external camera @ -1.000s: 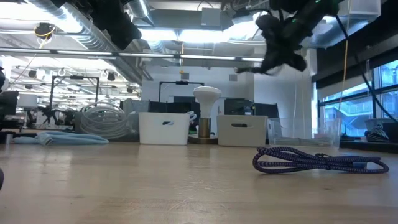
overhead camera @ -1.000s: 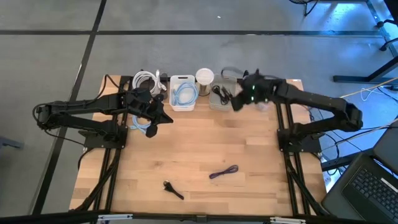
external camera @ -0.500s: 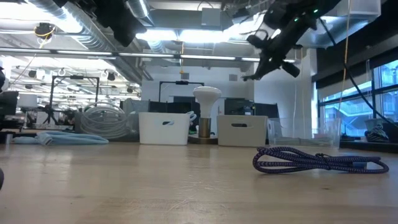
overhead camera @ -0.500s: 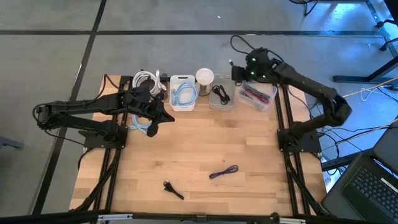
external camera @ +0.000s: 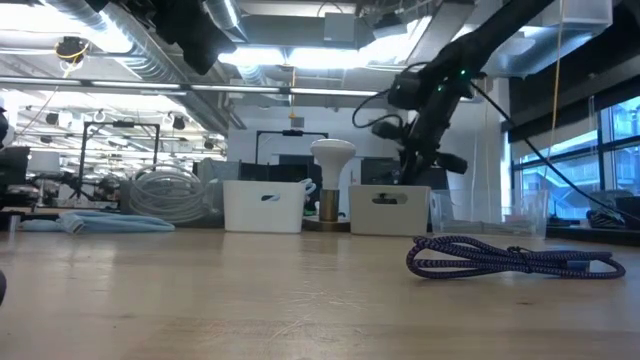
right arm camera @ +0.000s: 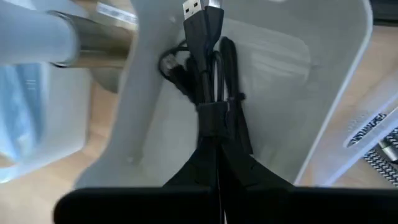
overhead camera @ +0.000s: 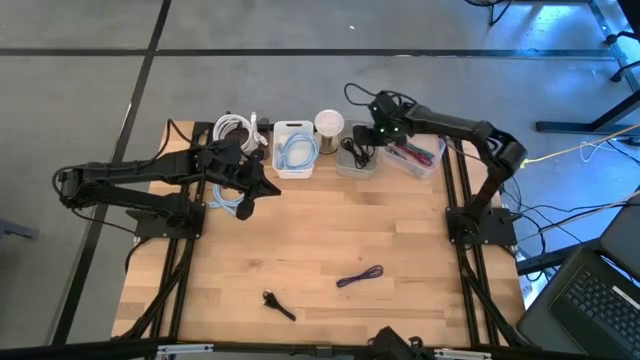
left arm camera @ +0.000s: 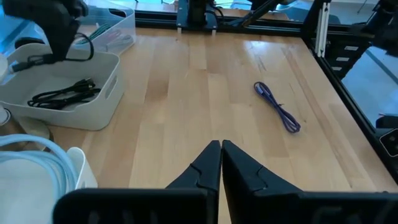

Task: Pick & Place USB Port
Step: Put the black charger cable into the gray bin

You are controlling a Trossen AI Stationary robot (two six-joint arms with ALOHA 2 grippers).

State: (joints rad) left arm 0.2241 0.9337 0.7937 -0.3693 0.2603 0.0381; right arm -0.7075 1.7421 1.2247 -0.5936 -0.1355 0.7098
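My right gripper (overhead camera: 375, 135) hovers over the grey bin (overhead camera: 357, 165) at the table's far edge, shut on a black USB cable (right arm camera: 214, 93) whose metal plug (right arm camera: 200, 9) points past the fingers. Another black cable (left arm camera: 62, 93) lies on that bin's floor. My left gripper (overhead camera: 262, 188) waits shut above the table's far left, near the white bin of blue cable (overhead camera: 295, 150). On the bare wood nearer the front lie a purple cable (overhead camera: 360, 276) and a small black cable (overhead camera: 278, 305). My right gripper pinches the black USB cable between both fingers at its tied, bundled part (right arm camera: 214, 121), coming from above and pointing down into the grey bin. The fingers lie along the bundle. The plug end (right arm camera: 200, 9) sticks out beyond the fingertips, and a slack loop (external camera: 365, 115) trails off behind the gripper.
Along the far edge stand a coil of white cable (overhead camera: 235, 130), a white round-topped lamp (overhead camera: 329, 123) and a clear bin of red and dark cables (overhead camera: 412, 152). Wide bare wood (overhead camera: 330, 220) lies at the table's middle.
My right gripper, keeping the black cable, swung toward the far edge, then came back left and down over the grey bin, turning its fingers downward. The cable travelled with it and now hangs at the bin's rim height. The left arm kept still.
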